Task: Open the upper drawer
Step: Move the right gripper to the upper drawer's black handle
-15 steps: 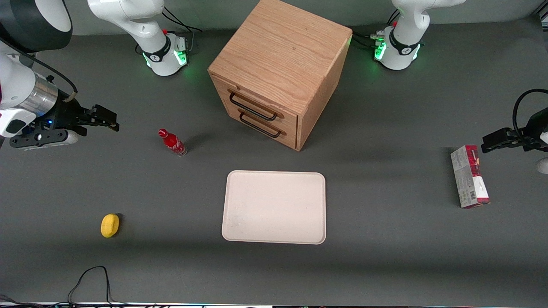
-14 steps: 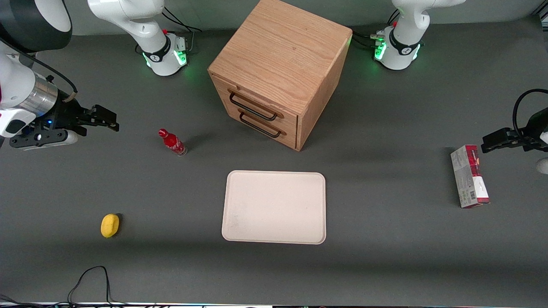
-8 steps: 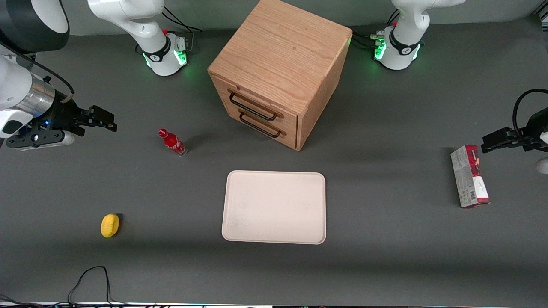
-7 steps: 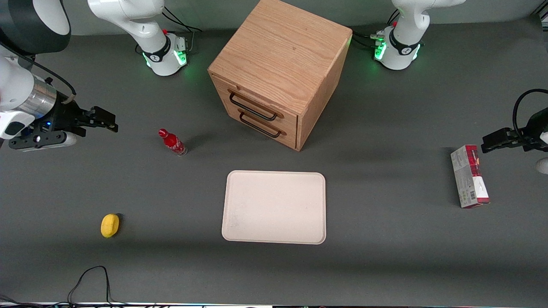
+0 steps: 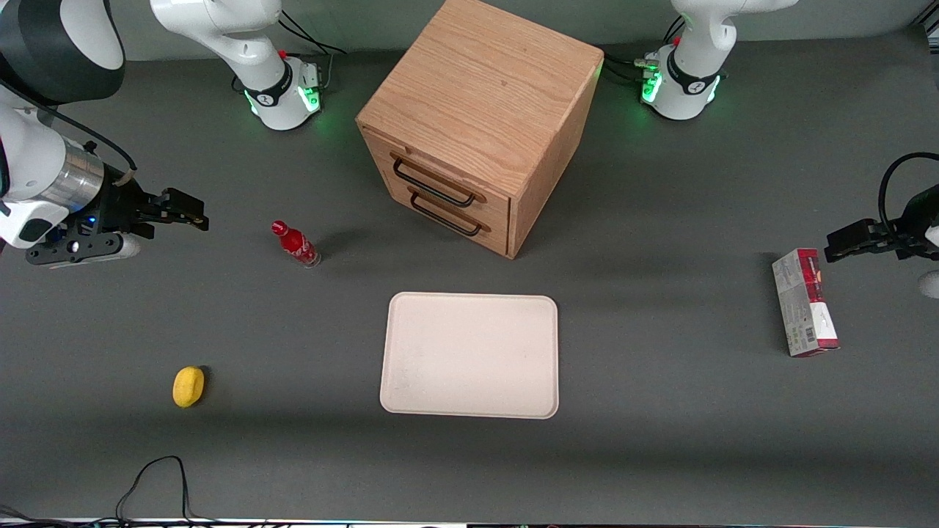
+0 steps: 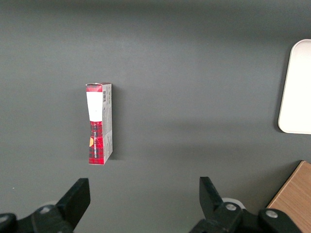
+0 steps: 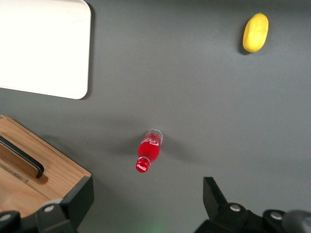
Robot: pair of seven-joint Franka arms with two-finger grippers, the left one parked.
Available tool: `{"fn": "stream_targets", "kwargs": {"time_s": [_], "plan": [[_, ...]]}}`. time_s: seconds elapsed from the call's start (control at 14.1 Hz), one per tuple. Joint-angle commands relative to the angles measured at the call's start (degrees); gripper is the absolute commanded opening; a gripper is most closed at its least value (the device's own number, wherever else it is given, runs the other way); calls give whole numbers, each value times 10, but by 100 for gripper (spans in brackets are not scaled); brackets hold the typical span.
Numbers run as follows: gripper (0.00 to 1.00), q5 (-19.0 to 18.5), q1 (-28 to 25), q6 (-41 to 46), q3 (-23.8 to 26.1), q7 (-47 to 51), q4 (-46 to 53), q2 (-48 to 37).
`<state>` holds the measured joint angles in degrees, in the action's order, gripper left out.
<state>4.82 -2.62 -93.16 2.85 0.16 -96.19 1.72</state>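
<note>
The oak cabinet [image 5: 484, 95] stands in the middle of the table, its two drawers facing the working arm's end. The upper drawer [image 5: 447, 178] is pushed in flush, and its long black wire handle [image 5: 433, 185] sits just above the lower drawer's twin handle [image 5: 444, 215]. My right gripper [image 5: 196, 213] hovers over the table toward the working arm's end, well apart from the cabinet, with a red bottle between the two. In the right wrist view the gripper [image 7: 148, 199] is open and holds nothing. That view also shows a corner of the cabinet [image 7: 53, 177] with a black handle [image 7: 22, 158].
A red bottle [image 5: 296, 244] stands upright between gripper and cabinet. A cream tray [image 5: 469, 356] lies nearer the front camera than the cabinet. A yellow lemon-like object [image 5: 188, 386] lies near the working arm's end. A red and white box [image 5: 804, 302] lies at the parked arm's end.
The right arm shifted slightly and the gripper ends a touch nearer the bottle. The drawers, bottle and tray have not moved.
</note>
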Motion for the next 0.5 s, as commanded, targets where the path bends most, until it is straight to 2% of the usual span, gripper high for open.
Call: {"fn": "stream_targets", "kwargs": {"time_s": [0.0, 0.21, 0.43], "plan": [[100, 13, -19, 18, 4, -22, 31, 22], [100, 30, -56, 11, 5, -37, 38, 35], [100, 48, -102, 13, 5, -36, 88, 89]]}}
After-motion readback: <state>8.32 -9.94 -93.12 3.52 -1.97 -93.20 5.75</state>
